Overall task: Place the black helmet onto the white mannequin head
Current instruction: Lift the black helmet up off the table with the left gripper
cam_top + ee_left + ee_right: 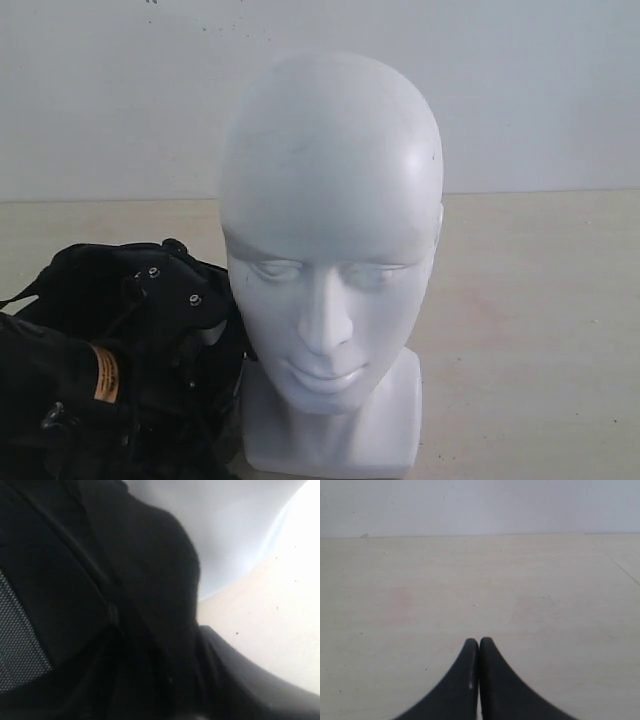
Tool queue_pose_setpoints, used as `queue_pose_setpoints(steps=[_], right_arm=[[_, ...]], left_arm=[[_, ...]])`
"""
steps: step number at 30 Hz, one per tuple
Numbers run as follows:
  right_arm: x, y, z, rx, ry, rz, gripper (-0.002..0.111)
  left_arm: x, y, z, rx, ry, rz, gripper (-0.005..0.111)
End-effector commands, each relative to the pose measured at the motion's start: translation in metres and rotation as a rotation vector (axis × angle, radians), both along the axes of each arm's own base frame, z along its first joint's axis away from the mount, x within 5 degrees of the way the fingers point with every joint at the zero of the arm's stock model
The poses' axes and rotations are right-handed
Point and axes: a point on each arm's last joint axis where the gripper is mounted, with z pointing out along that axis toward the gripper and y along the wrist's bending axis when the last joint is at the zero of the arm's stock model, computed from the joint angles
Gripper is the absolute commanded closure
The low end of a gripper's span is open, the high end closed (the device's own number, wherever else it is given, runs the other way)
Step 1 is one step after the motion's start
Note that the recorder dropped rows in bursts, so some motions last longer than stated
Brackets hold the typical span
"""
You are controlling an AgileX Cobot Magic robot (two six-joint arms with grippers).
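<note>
The white mannequin head [330, 230] stands upright on its blocky neck base in the middle of the exterior view, facing the camera. The black helmet [85, 275] sits low at its left side, close to the cheek, with a strap trailing left. My left gripper [180, 305] sits on the helmet's near edge. In the left wrist view the helmet's dark padded lining and mesh [100, 580] fill the picture right up to the jaws, which appear clamped on it. My right gripper [479, 642] is shut and empty over bare table, outside the exterior view.
The pale wooden table [540, 330] stretches to the right of the head and back to a plain white wall [540, 90]. The left arm, with an orange label [105, 373], fills the lower left corner.
</note>
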Motion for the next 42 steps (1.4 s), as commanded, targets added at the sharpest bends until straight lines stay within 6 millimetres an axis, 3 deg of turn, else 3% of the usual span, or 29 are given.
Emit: queue_pose_setpoints(steps=[1,5,9,16,20,31,42], right_arm=[[0.0,0.0,0.0,0.0,-0.007,0.003,0.109],[0.0,0.0,0.0,0.0,-0.007,0.003,0.109],[0.0,0.0,0.0,0.0,-0.007,0.003,0.109],[0.0,0.0,0.0,0.0,-0.007,0.003,0.109],[0.0,0.0,0.0,0.0,-0.007,0.003,0.109],[0.0,0.0,0.0,0.0,-0.007,0.003,0.109],[0.0,0.0,0.0,0.0,-0.007,0.003,0.109]], left_arm=[[0.001,-0.002,-0.008,0.015,0.004,-0.012,0.073],[0.002,-0.002,-0.022,0.053,0.059,-0.012,0.078],[0.001,-0.001,-0.025,0.07,0.083,-0.015,0.102],[-0.005,0.002,-0.021,0.081,0.126,-0.001,0.102],[-0.009,0.004,0.0,0.023,0.078,0.015,0.102],[-0.042,0.021,0.08,-0.232,-0.125,0.058,0.102],[-0.081,0.047,0.125,-0.359,-0.262,0.053,0.102]])
